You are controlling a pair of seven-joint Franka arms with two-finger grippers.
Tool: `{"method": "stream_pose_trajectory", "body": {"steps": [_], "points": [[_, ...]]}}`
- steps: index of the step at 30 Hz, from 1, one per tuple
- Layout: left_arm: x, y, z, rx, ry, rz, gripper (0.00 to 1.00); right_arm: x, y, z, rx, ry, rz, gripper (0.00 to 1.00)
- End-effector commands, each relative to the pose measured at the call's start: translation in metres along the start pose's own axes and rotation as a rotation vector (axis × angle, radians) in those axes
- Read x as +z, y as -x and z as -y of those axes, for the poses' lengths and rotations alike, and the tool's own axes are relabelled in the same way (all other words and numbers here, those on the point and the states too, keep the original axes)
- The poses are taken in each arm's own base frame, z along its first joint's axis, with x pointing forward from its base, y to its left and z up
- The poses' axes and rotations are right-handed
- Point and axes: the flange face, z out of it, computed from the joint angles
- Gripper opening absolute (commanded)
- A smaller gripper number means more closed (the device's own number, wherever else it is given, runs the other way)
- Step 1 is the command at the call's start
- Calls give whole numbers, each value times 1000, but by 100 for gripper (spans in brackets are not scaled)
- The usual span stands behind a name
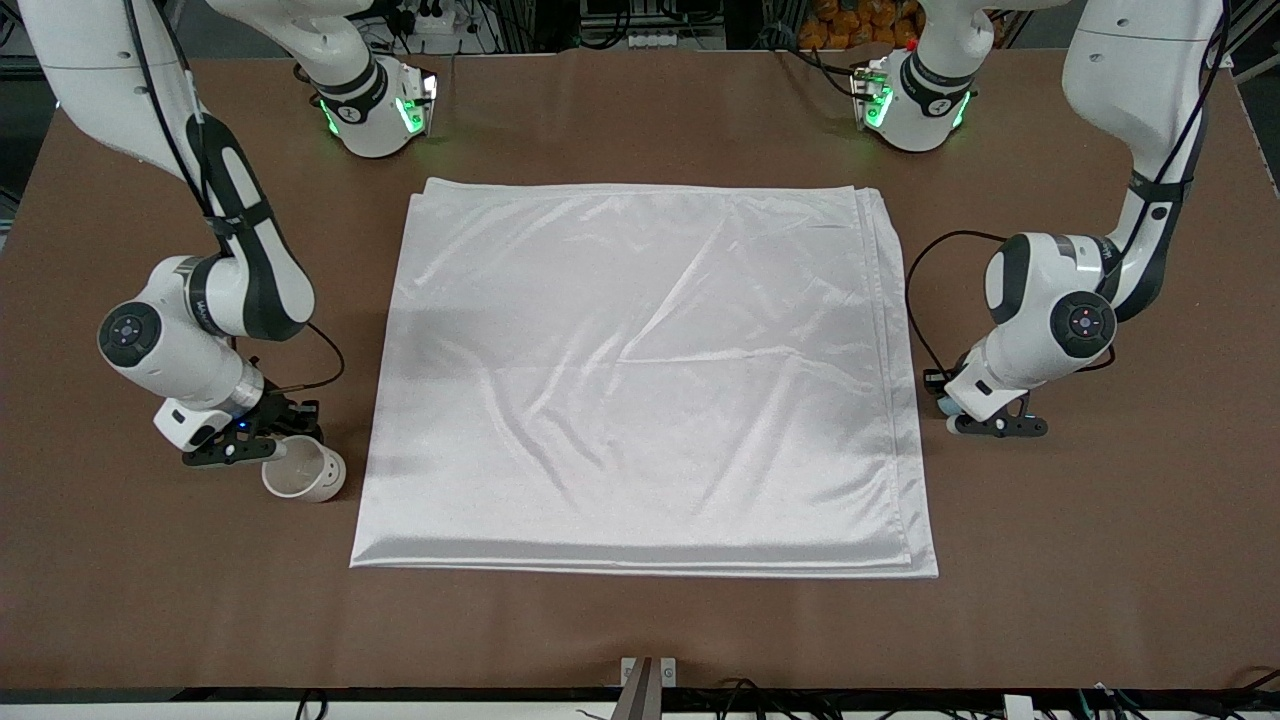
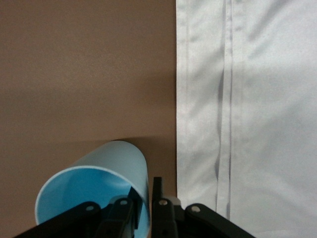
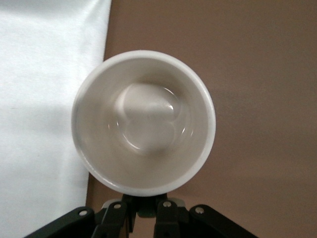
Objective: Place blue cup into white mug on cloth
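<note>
The white mug [image 1: 305,472] is held above the brown table just off the cloth's [image 1: 640,380] edge, toward the right arm's end. My right gripper [image 1: 262,440] is low beside it. In the right wrist view I look down into the mug [image 3: 143,129], and the gripper [image 3: 147,203] is shut on its dark handle [image 3: 147,212]. At the left arm's end, only a sliver of the blue cup [image 1: 944,405] shows under my left gripper [image 1: 985,420]. In the left wrist view the gripper [image 2: 144,187] is closing on the cup's [image 2: 99,183] wall, one finger inside and one outside.
The large white cloth [image 2: 247,119] covers the middle of the table, with soft wrinkles and folded edges. Its edge [image 3: 44,99] lies close beside the mug. Bare brown table [image 1: 640,620] runs along the cloth's side nearest the front camera.
</note>
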Motion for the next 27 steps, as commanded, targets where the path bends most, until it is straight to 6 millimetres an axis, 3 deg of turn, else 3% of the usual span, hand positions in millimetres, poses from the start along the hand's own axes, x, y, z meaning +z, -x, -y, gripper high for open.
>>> {"method": "stream_pose_trajectory", "body": {"steps": [1,8,13,19,27], "points": [[-12,-4,5,52,-14,-23,0,-36,-18,21,-13,-28,17,0],[-27,-5,6,50,-15,-46,0,-68,-39,40,-33,-48,44,0],[-48,-7,8,42,-16,-80,0,-76,-47,71,-47,-52,30,0],[-88,-9,8,42,-18,-114,0,-82,-48,122,-28,-60,24,0],[-143,-15,10,34,-21,-143,0,-93,-40,212,-21,-74,15,0]]}}
